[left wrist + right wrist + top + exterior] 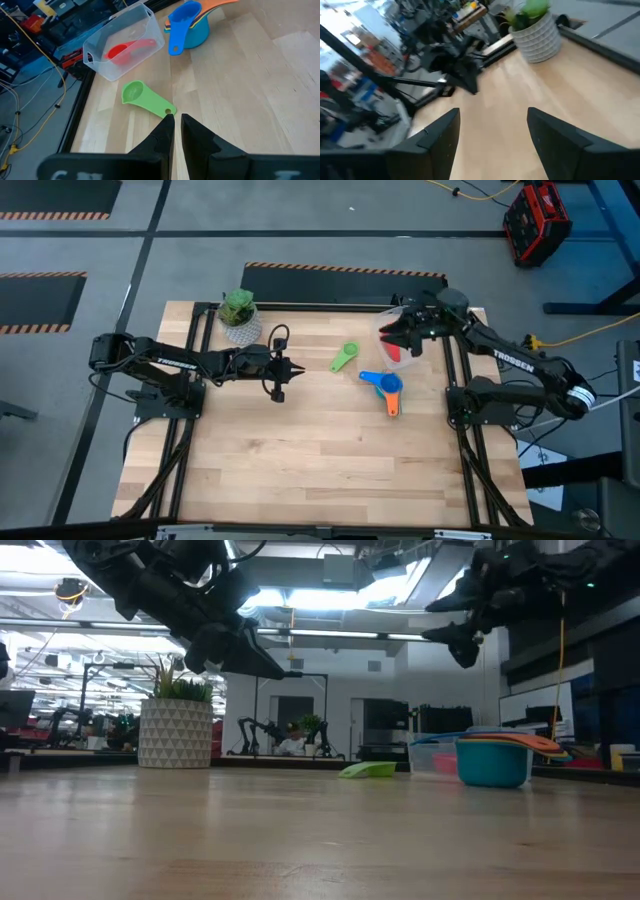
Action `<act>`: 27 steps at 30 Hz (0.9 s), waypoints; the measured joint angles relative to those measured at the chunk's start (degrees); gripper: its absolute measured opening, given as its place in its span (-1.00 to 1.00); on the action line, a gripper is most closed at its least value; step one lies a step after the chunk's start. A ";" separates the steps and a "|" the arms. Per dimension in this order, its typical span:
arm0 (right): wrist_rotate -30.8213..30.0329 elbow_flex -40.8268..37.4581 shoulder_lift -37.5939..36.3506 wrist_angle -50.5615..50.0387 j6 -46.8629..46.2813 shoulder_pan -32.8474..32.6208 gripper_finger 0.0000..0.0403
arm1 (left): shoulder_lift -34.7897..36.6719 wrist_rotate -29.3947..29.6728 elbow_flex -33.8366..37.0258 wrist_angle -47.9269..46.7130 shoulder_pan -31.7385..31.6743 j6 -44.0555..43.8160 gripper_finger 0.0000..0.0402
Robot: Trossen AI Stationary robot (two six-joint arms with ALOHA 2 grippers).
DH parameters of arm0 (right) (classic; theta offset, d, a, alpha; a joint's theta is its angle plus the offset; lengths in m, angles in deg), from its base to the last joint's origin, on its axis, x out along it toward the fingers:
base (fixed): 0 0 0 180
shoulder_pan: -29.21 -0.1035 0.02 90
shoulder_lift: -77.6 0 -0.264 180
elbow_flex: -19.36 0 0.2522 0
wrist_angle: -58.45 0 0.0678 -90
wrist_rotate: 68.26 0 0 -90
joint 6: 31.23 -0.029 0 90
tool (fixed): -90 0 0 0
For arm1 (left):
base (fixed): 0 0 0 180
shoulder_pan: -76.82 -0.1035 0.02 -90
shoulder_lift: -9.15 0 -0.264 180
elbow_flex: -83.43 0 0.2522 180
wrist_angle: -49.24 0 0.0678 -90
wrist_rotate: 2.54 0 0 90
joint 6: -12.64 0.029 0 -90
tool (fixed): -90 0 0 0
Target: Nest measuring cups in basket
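Observation:
A green measuring cup lies flat on the table, and the left wrist view shows its handle end pointing at my fingers. A red cup lies inside the clear basket, which stands near the table's far right corner. Blue, teal and orange cups sit nested in a stack. My left gripper hovers left of the green cup, shut with only a thin slit. My right gripper hangs open above the basket.
A green plant in a white pot stands at the far edge, behind my left arm. Bare wood stretches across the near half of the table. Dark frame rails run along both sides.

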 joint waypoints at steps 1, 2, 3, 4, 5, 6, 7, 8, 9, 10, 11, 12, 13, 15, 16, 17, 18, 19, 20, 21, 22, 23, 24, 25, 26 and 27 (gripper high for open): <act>-0.22 1.43 1.03 -1.91 2.57 0.45 0.17 | -0.01 0.00 0.00 0.00 0.00 0.00 -0.86; -0.82 3.02 1.97 -4.80 5.05 0.88 0.17 | -0.01 0.01 0.00 0.00 0.00 0.00 -0.86; -2.37 4.99 2.81 -8.94 7.67 1.27 0.17 | -0.01 0.01 0.00 0.00 0.00 0.00 -0.86; -4.99 7.03 3.65 -13.32 10.77 1.63 0.17 | -0.01 0.00 0.00 0.00 0.00 0.00 -0.86; -8.10 9.19 4.41 -18.18 14.17 1.94 0.17 | -0.01 0.01 0.00 0.00 0.00 0.00 -0.86; -11.89 11.47 5.21 -23.00 17.72 2.21 0.17 | -0.01 0.01 0.00 0.00 0.00 0.00 -0.86; -16.51 13.68 6.02 -27.76 21.27 2.34 0.17 | -0.01 0.01 0.00 0.00 0.00 0.00 -0.86; -21.29 15.72 6.86 -31.73 24.30 2.38 0.17 | -0.01 0.01 0.00 0.00 0.00 0.00 -0.86; -26.13 17.62 7.71 -35.08 26.83 2.39 0.17 | -0.01 0.01 0.00 0.00 0.00 0.00 -0.86; -30.64 19.11 8.55 -37.70 28.58 2.39 0.17 | -0.01 0.01 0.00 0.00 0.00 0.00 -0.86; -34.53 20.33 9.41 -39.70 29.59 2.39 0.17 | -0.01 0.01 0.00 0.00 0.00 0.00 -0.86; -37.47 21.29 10.37 -41.06 30.27 2.54 0.17 | -0.01 0.00 0.00 0.00 0.00 0.00 -0.86; -39.55 21.91 11.18 -41.68 30.61 2.73 0.17 | -0.01 0.01 0.00 0.00 0.00 0.00 -0.86; -41.08 22.45 12.94 -41.53 30.58 3.41 0.17 | -0.01 0.01 0.00 0.00 0.00 0.00 -0.86; -41.17 22.49 13.94 -41.55 30.36 3.81 0.17 | -0.01 0.01 0.00 0.00 0.00 0.00 -0.86; -41.20 22.49 15.03 -41.78 30.12 4.20 0.17 | -0.01 0.01 0.00 0.00 0.00 0.00 -0.86; -41.25 22.49 16.11 -42.07 29.60 4.55 0.17 | -0.01 0.01 0.00 0.00 0.00 0.00 -0.86; -41.34 22.49 17.10 -42.33 28.74 4.89 0.17 | 0.00 0.01 0.00 0.00 0.00 0.00 -0.86; -41.38 22.49 18.06 -42.63 28.35 5.14 0.17 | 0.00 0.01 0.00 0.00 0.00 0.00 -0.86; -41.42 22.47 18.88 -43.01 27.46 5.38 0.17 | 0.00 0.01 0.00 0.00 0.00 0.00 -0.86; -41.48 22.47 19.67 -43.37 27.10 5.56 0.17 | -0.01 0.00 0.00 0.00 0.00 0.00 -0.86; -41.53 22.47 20.33 -43.50 26.60 5.61 0.17 | -0.01 -0.01 0.00 0.00 0.00 0.00 -0.86; -42.02 22.47 20.93 -43.53 25.89 5.60 0.17 | -0.01 0.01 0.00 0.00 0.00 0.00 -0.86; -43.13 22.47 21.45 -43.54 25.68 5.60 0.17 | -0.01 0.01 0.00 0.00 0.00 0.00 -0.86; -44.66 22.47 21.89 -43.58 25.66 5.60 0.17 | 0.01 0.00 0.00 0.00 0.00 0.00 -0.86; -46.38 22.47 22.39 -43.59 25.70 5.58 0.17 | -0.01 0.01 0.00 0.00 0.00 0.00 -0.86</act>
